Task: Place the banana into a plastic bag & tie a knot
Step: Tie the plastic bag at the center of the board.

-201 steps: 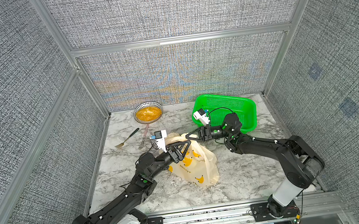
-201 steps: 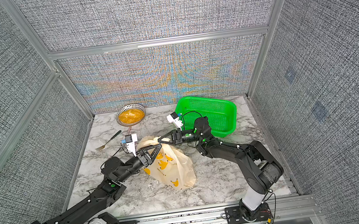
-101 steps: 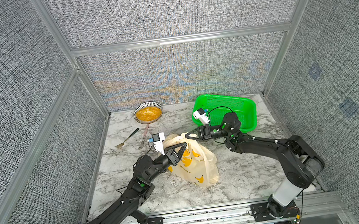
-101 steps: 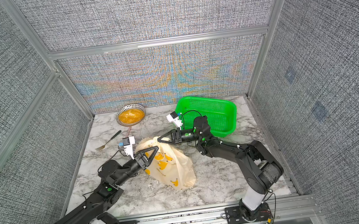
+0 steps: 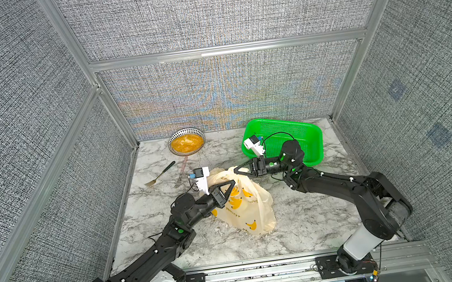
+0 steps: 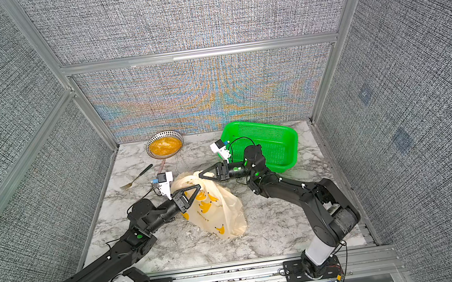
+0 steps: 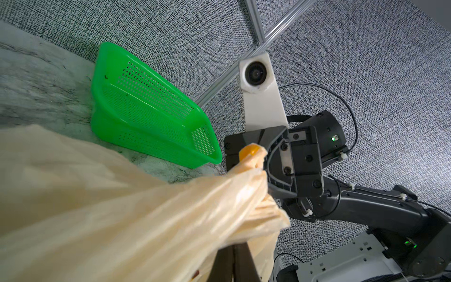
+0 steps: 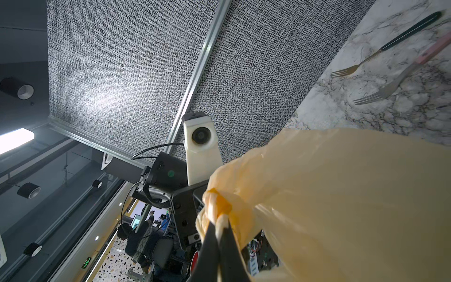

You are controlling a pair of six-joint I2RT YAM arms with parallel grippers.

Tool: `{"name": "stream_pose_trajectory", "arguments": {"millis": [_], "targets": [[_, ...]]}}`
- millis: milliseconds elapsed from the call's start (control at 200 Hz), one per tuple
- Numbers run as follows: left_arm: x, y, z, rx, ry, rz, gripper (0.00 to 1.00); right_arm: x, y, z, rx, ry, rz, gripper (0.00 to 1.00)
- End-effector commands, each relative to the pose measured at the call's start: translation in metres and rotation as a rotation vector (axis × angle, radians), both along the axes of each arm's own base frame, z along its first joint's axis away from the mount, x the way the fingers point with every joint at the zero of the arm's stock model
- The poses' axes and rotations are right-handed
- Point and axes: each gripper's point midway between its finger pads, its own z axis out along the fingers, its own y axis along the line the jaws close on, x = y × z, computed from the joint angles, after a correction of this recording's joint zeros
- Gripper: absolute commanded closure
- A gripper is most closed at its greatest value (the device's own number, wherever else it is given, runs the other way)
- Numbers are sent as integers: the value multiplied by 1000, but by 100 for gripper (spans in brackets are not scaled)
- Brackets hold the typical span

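Fork (image 5: 161, 174) with dark handle at ten o'clock on the marble table (image 5: 303, 217), lying flat, tines toward eight o'clock. Near it on the right, but apart, a second fork (image 8: 404, 74) with pink handle. Bowl (image 5: 185, 130) with patterned rim at eleven o'clock, close to the back wall, filled with orange-yellow food.

Left arm stretched in from seven o'clock. Left gripper (image 5: 232, 182) at the centre of the table, at the top of the plastic bag (image 5: 252, 203), jaws fully together, cream film bunched around them and pinched there.

Plastic bag at the centre and a little toward six o'clock, bulging, resting on the marble, printed with yellow bananas and dark lettering. Banana itself not possible to tell from the prints through the film. In the left wrist view, film loosely bunched between both grippers.

Right gripper (image 5: 236, 170) just beside the left one, at its one o'clock, jaws nearly together, with a narrow fold of cream film nipped between the tips. Right arm stretched in from four o'clock.

Green perforated basket (image 5: 314, 156) at two o'clock, behind the right wrist.
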Motion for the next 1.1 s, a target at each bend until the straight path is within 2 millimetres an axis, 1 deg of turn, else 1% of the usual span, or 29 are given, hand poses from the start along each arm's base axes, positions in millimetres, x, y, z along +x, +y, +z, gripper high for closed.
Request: {"name": "stream_pose_trajectory", "arguments": {"millis": [0, 85, 175, 225, 310, 465, 586, 676, 771, 861, 1006, 1091], "targets": [[1, -2, 6, -2, -24, -7, 100, -2, -1, 2, -17, -47, 1, 76], [1, -4, 6, 1, -30, -17, 100, -5, -3, 5, -21, -70, 2, 66], [2, -4, 6, 2, -31, -14, 100, -7, -8, 9, -19, -85, 4, 58], [2, -5, 5, 4, -31, -14, 100, -7, -13, 11, -18, -93, -4, 54], [2, -6, 5, 5, -31, -19, 100, -6, -23, 12, -25, -99, -25, 51], [3, -9, 7, 1, -33, -26, 100, -5, -41, 13, -33, -109, -64, 50], [3, -10, 7, 3, -34, -28, 100, -9, -47, 11, -46, -109, -69, 53], [4, -11, 7, 5, -34, -30, 100, -11, -51, 8, -51, -132, -77, 61], [4, -13, 7, 5, -35, -35, 100, -11, -54, 6, -52, -127, -84, 73], [3, -14, 7, 6, -37, -40, 100, -11, -54, 6, -46, -128, -79, 78], [2, -16, 8, 7, -40, -47, 100, -12, -54, 7, -41, -137, -74, 80], [2, -18, 8, 9, -41, -52, 100, -12, -54, 8, -38, -143, -72, 82]]}}
